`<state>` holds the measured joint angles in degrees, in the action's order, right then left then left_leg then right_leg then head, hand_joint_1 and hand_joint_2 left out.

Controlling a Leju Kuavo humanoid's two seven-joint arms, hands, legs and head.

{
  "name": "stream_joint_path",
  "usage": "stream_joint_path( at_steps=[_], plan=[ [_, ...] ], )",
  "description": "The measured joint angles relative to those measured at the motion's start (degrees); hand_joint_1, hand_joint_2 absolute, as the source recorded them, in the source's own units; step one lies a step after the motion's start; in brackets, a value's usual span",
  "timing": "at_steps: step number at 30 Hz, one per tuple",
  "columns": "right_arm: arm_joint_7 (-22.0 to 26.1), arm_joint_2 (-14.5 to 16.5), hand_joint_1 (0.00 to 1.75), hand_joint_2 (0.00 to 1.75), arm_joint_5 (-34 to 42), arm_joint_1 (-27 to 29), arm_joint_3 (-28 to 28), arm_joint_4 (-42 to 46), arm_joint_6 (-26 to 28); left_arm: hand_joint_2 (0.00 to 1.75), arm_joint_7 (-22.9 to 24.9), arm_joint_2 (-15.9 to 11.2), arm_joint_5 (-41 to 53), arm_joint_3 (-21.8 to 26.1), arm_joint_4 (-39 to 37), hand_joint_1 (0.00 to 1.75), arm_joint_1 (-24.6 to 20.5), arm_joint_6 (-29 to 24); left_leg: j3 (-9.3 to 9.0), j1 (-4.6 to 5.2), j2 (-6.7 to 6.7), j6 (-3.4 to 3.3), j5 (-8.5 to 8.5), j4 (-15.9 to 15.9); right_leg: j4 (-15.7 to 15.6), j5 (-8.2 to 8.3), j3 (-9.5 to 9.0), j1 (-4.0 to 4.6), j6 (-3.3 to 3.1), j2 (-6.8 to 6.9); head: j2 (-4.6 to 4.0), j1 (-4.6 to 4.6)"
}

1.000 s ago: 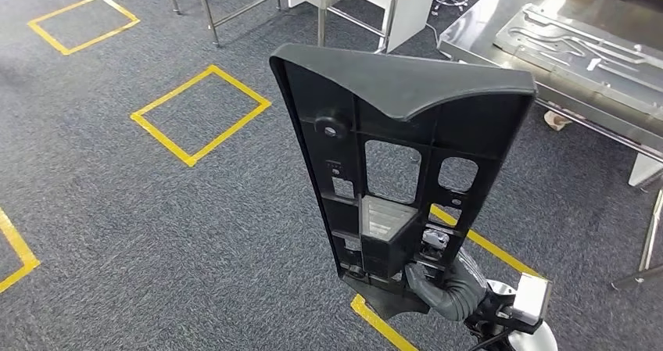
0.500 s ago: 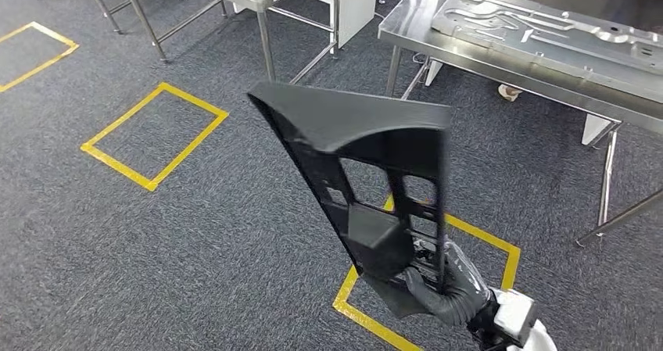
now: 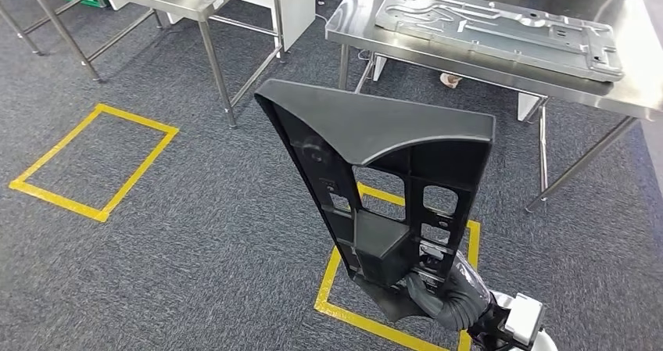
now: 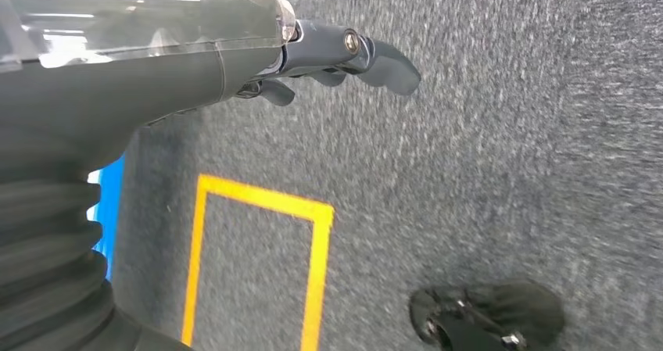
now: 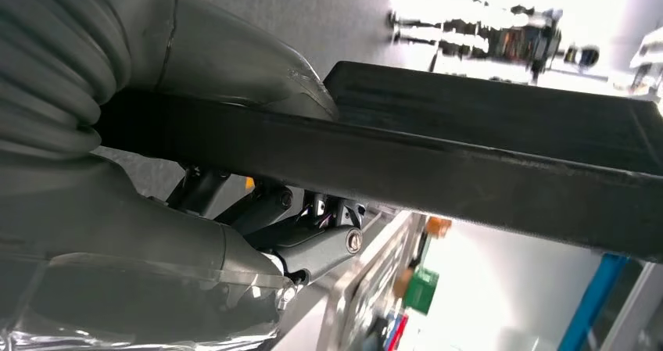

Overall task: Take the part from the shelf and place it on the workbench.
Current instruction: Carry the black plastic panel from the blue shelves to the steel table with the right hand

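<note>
The right hand (image 3: 438, 296) gripped the big black ribbed plastic panel (image 3: 383, 179) upright by its narrow end; the left hand (image 4: 344, 54) hung loose, holding nothing. Looked like mid-carry, so next it'd need lowering flat onto the steel surface (image 3: 352, 23) at 1 o'clock, beside the grey metal plate (image 3: 500, 26).

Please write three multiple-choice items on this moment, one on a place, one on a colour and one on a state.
1. Where does the silver metal plate lie?
A. on the steel workbench
B. on the carpet
C. in the left hand

2. What colour is the tape that marks squares on the floor?
A. red
B. yellow
C. white

3. How is the black part carried?
A. lying flat on the floor
B. held upright by the right hand at its lower end
C. pinched between both hands

Answers:
1 A, the metal plate rests on top of the workbench.
2 B, the tape outlines are yellow on grey carpet.
3 B, the right hand grips the foot of the black part, while the left hand hangs over the floor holding nothing.
</note>
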<state>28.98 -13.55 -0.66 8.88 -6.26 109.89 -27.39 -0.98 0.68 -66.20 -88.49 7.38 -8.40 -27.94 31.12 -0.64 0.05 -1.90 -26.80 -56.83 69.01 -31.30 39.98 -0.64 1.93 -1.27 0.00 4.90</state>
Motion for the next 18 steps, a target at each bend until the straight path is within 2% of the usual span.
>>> stream_joint_path(
  at_steps=[1, 2, 3, 4, 6, 7, 8, 10, 11, 13, 15, 16, 17, 18],
  plan=[
    [0.01, 0.03, 1.75, 1.75, -0.01, 0.05, 0.00, -0.03, 0.08, 1.75, 0.05, -0.04, -0.01, -0.01, 0.01, 0.00, 0.17, 0.01, 0.00, 0.07, 0.72, 0.00, -0.09, -0.01, 3.33, -1.17, 1.70, -0.19, 0.29, 0.56, 0.00, 0.00],
    [0.01, 0.05, 1.75, 1.75, -0.03, 0.13, 0.00, -0.04, 0.13, 1.75, 0.08, -0.06, -0.02, -0.01, 0.01, 0.00, 0.28, 0.01, -0.05, 0.10, 1.42, 0.04, -0.20, -0.02, 4.94, -1.28, 2.56, -0.36, 0.52, 0.80, 0.00, 0.00],
    [0.01, 0.08, 1.75, 1.75, -0.04, 0.18, -0.01, -0.06, 0.19, 1.75, 0.09, -0.07, -0.02, -0.02, 0.01, 0.00, 0.31, 0.01, -0.16, 0.10, 2.08, 0.13, -0.34, -0.03, 4.38, -0.35, 2.31, -0.50, 0.68, 1.02, 0.00, 0.00],
    [0.01, 0.09, 1.75, 1.75, -0.06, 0.21, 0.00, -0.08, 0.25, 1.75, 0.10, -0.07, -0.02, -0.02, 0.01, 0.00, 0.29, 0.02, -0.34, 0.10, 2.71, 0.26, -0.50, -0.04, 1.66, 1.41, 0.89, -0.59, 0.71, 1.47, 0.00, 0.00],
    [0.00, 0.10, 1.75, 1.75, -0.09, 0.14, 0.01, -0.08, 0.37, 1.75, 0.10, -0.07, -0.01, -0.03, 0.01, 0.00, 0.26, 0.05, -0.89, 0.27, 3.76, 0.73, -0.97, -0.10, -6.44, 4.89, -3.47, -0.36, 0.29, 3.95, 0.00, 0.00],
    [0.02, 0.11, 1.75, 1.75, -0.09, 0.10, 0.01, -0.07, 0.40, 1.75, 0.11, -0.07, -0.01, -0.03, 0.01, 0.00, 0.25, 0.07, -1.14, 0.41, 4.23, 1.05, -1.21, -0.14, -9.29, 5.76, -4.97, -0.12, -0.11, 4.93, 0.00, 0.00],
    [0.05, 0.12, 1.75, 1.75, -0.09, 0.07, 0.01, -0.06, 0.44, 1.75, 0.14, -0.07, -0.03, -0.03, 0.01, 0.00, 0.25, 0.07, -1.35, 0.54, 4.71, 1.39, -1.44, -0.17, -10.80, 5.99, -5.72, 0.15, -0.52, 5.53, 0.00, 0.00],
    [0.14, 0.14, 1.75, 1.75, -0.15, 0.13, 0.01, -0.03, 0.46, 1.75, 0.19, -0.07, -0.09, -0.03, 0.01, 0.00, 0.22, 0.04, -1.76, 0.61, 5.81, 2.01, -1.80, -0.09, -11.13, 5.80, -5.70, 0.36, -1.21, 4.53, 0.00, 0.00],
    [0.16, 0.16, 1.75, 1.75, -0.22, 0.18, 0.00, -0.01, 0.44, 1.75, 0.20, -0.10, -0.13, -0.03, 0.01, 0.00, 0.18, 0.01, -1.95, 0.51, 5.83, 2.35, -2.14, -0.27, -11.31, 5.84, -5.85, 0.26, -1.53, 3.94, 0.00, 0.00],
    [0.16, 0.25, 1.75, 1.75, -0.34, -0.01, -0.02, 0.07, 0.40, 1.75, 0.19, -0.19, -0.29, -0.03, 0.01, 0.00, 0.13, -0.08, -1.08, 0.29, 3.90, 2.94, -4.14, -3.11, -11.75, 6.01, -6.20, -0.09, -2.23, 2.72, 0.00, 0.01],
    [-0.04, 0.32, 1.75, 1.75, -0.36, -0.43, -0.05, 0.09, 0.34, 1.75, 0.18, -0.26, -0.50, -0.03, 0.01, 0.00, 0.27, -0.14, 2.41, 0.06, 1.29, 3.33, -7.82, -10.46, -11.86, 6.02, -6.28, -0.20, -2.67, 1.47, 0.00, 0.00],
    [-0.25, 0.34, 1.75, 1.75, -0.34, -0.62, -0.08, 0.04, 0.24, 1.75, 0.18, -0.28, -0.60, -0.03, 0.01, 0.00, 0.40, -0.16, 4.40, 0.00, 0.78, 3.46, -9.17, -14.25, -11.81, 6.01, -6.25, -0.16, -2.74, 0.74, 0.00, 0.00],
    [-0.45, 0.38, 1.75, 1.75, -0.32, -0.82, -0.11, -0.01, 0.10, 1.75, 0.16, -0.31, -0.68, -0.03, 0.01, 0.00, 0.54, -0.19, 5.81, 0.00, 0.53, 3.55, -9.54, -16.65, -11.75, 5.99, -6.24, -0.12, -2.78, -0.04, 0.00, 0.00],
    [-0.67, 0.41, 1.75, 1.75, -0.31, -1.05, -0.15, -0.08, -0.08, 1.75, 0.11, -0.33, -0.76, -0.03, 0.00, 0.00, 0.65, -0.21, 6.23, -0.01, 0.41, 3.56, -8.67, -16.86, -11.64, 5.96, -6.25, -0.10, -2.77, -0.83, 0.00, 0.00]
  ],
)
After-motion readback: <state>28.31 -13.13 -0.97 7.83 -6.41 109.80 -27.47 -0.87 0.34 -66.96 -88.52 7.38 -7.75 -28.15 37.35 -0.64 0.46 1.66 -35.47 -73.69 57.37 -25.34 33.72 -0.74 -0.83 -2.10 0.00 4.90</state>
